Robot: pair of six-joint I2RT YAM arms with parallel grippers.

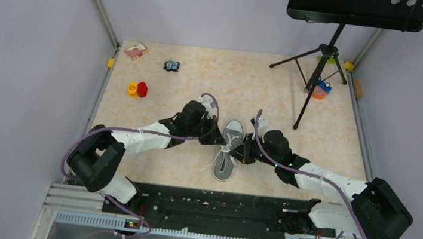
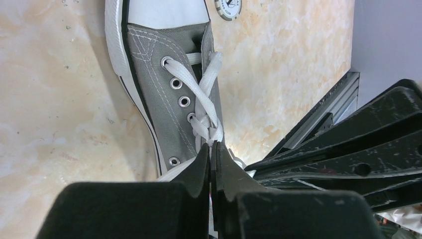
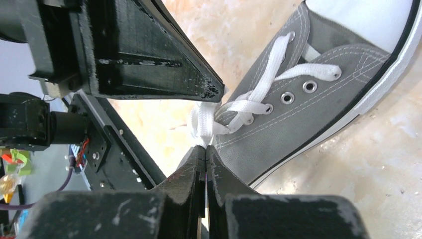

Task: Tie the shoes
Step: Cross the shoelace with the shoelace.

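Both closed tight, left fingers and right fingers, each pinching white lace of grey canvas sneaker, beige bench.

The grey low-top sneaker is matt woven canvas with raised pale stitching, and its round eyelets are bright, shiny metal. The flat white woven laces look like soft cloth. The white sole band and white toe cap are smooth rubber with a dull sheen. The beige marbled table surface is smooth and faintly glossy. The left gripper and right gripper have matt black plastic fingers, scuffed pale along their edges. A ribbed silvery metal rail runs along the surface's near edge.
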